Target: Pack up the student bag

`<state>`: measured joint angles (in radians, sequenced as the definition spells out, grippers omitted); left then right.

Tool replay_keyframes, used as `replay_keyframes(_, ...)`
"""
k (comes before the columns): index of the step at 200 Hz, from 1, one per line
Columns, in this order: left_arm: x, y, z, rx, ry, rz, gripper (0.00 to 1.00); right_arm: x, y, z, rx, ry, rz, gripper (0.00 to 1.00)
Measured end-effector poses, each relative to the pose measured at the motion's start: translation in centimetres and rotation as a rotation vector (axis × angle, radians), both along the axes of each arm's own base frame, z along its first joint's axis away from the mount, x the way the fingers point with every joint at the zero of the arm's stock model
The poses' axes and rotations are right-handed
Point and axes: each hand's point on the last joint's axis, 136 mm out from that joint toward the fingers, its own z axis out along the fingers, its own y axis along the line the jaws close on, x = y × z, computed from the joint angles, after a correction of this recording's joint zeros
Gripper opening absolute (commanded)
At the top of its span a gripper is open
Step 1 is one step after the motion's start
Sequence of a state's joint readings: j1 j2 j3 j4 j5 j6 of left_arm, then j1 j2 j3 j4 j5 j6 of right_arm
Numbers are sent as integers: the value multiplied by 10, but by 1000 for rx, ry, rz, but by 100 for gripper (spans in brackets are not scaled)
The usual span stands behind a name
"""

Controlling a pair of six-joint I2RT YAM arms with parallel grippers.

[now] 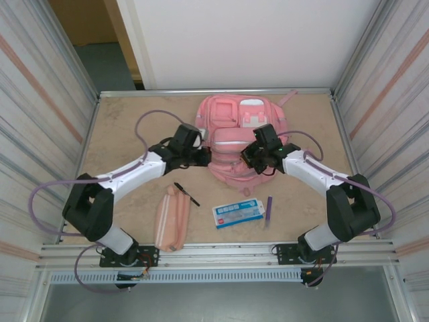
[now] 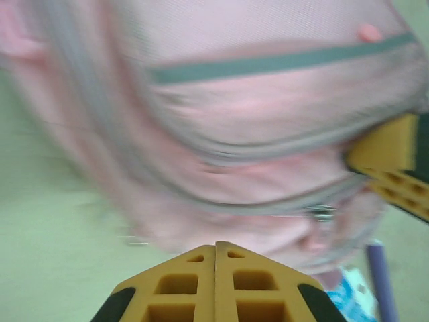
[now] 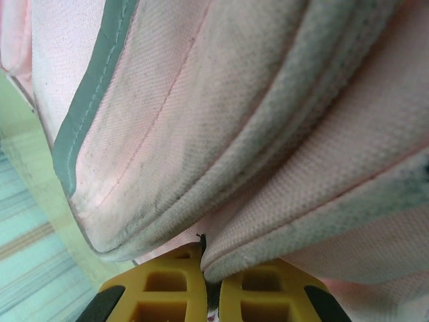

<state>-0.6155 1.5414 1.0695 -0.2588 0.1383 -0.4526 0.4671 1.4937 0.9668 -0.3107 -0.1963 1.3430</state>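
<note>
left pincer [image 2: 216, 249]: clenched, pads flat on each other with nothing between them; sits at the bag's lower-left edge in the top view.
pencil case [image 1: 172, 218]: salmon, lower left of centre on the table [image 1: 120, 134], well apart from the bag; black pen [image 1: 186, 194] just above it.
student bag [image 1: 238, 131]: lies flat at upper centre of the top view, front pockets up, between the two pincers.
handling (my read): soft, limp fabric, probably light while empty. It will sag and fold rather than move as one piece, and flat panels will slip out of a pinch.
where to grab: a seam ridge, zip pull or strap; hold one side down while the other pulls.
right pincer [image 3: 209, 268]: clenched on a fold of the bag's fabric at its lower-right part. There is a dark bit in the slit between the pads; cannot tell if it is a zip pull.
blue-white box [image 1: 238, 212], purple pen [image 1: 268, 209]: loose on the table, lower right of centre.
hard to make out: left wrist view is smeared, zips show as grey bands. Right wrist view is too close to say which pocket. Pincer bodies cover the bag's lower corners from above. Cannot tell if any compartment is open.
</note>
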Motion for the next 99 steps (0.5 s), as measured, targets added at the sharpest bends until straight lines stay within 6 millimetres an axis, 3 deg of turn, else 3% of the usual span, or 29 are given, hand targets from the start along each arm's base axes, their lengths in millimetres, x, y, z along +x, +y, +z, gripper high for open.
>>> replay_keyframes(32, 20, 40, -16, 77, 4, 72, 0, -2, -6, 8, 3, 5, 102, 0)
replay_keyframes(45, 19, 39, -20, 57, 28, 51, 24, -2, -4, 13, 4, -3, 136, 0)
replay_keyframes(51, 17, 34, -20, 36, 35, 29, 35, -3, -4, 14, 6, -5, 149, 0)
replay_keyframes(58, 12, 27, -19, 10, 42, 4, 39, -4, -3, 15, 10, -4, 160, 0)
replay_keyframes(78, -13, -11, -12, -76, 49, -87, 43, -7, -2, 15, 17, 3, 181, 0)
replay_keyframes(99, -54, -55, -1, -128, 46, -187, 44, -9, 1, 16, 33, 8, 197, 0)
